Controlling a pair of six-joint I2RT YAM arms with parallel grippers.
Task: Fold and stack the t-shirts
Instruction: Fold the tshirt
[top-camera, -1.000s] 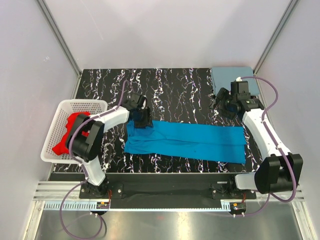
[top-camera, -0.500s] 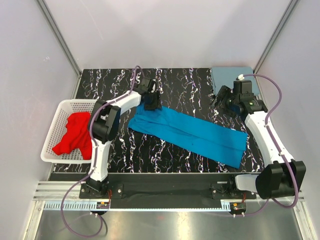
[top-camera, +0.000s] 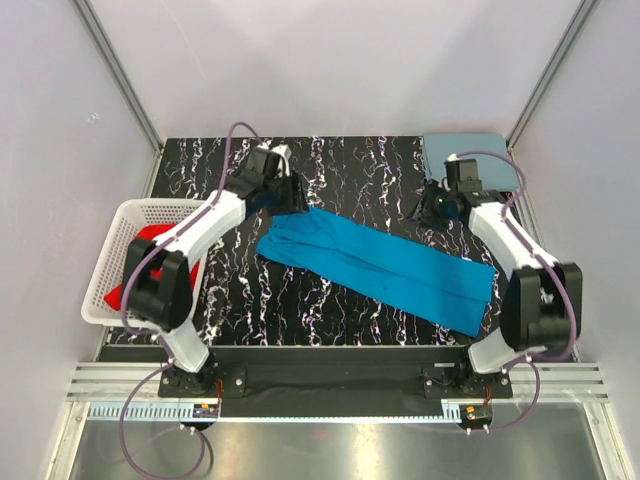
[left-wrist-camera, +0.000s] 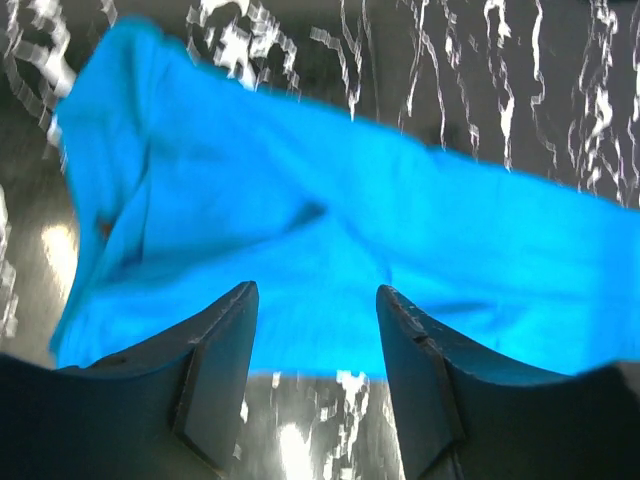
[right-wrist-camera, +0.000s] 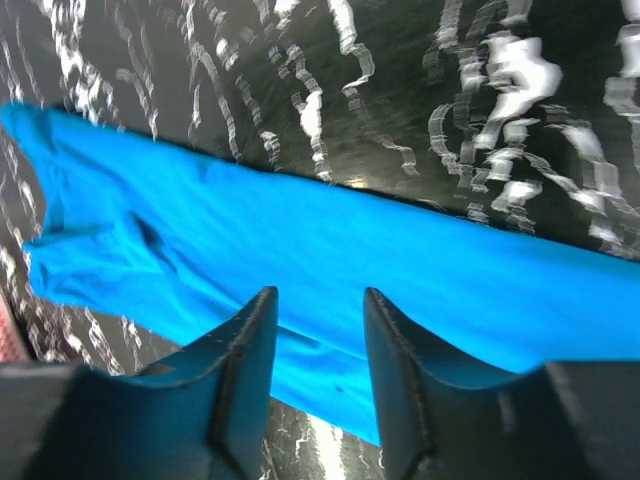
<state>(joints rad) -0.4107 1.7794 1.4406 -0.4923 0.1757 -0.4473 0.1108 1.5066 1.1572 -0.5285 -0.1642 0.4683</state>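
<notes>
Bright blue t-shirt (top-camera: 375, 265) lies folded into a long band on the black marbled tabletop (top-camera: 350, 165), running from centre-left down to lower right of the top view. Its left end is bunched and wrinkled, its right end square.

Left hand (top-camera: 288, 195) sits at the upper left end of the band. In the left wrist view the left hand (left-wrist-camera: 315, 300) has its fingers (left-wrist-camera: 225, 350) well apart with nothing between them. The blue cloth (left-wrist-camera: 330, 230) shows through the gap, below the tips, blurred. The tips do not touch it.

Right hand (top-camera: 432, 208) is over bare tabletop, upper right of centre, apart from the band. In its wrist view the right hand (right-wrist-camera: 318, 295) is partly open and grips nothing. The blue cloth (right-wrist-camera: 300, 260) lies beyond.

Dusty grey-blue t-shirt (top-camera: 470, 155) lies folded flat in the upper right corner of the tabletop.

Red t-shirt (top-camera: 118, 293) is heaped in the white lattice basket (top-camera: 150, 205) at the left edge, partly hidden by the left arm.
</notes>
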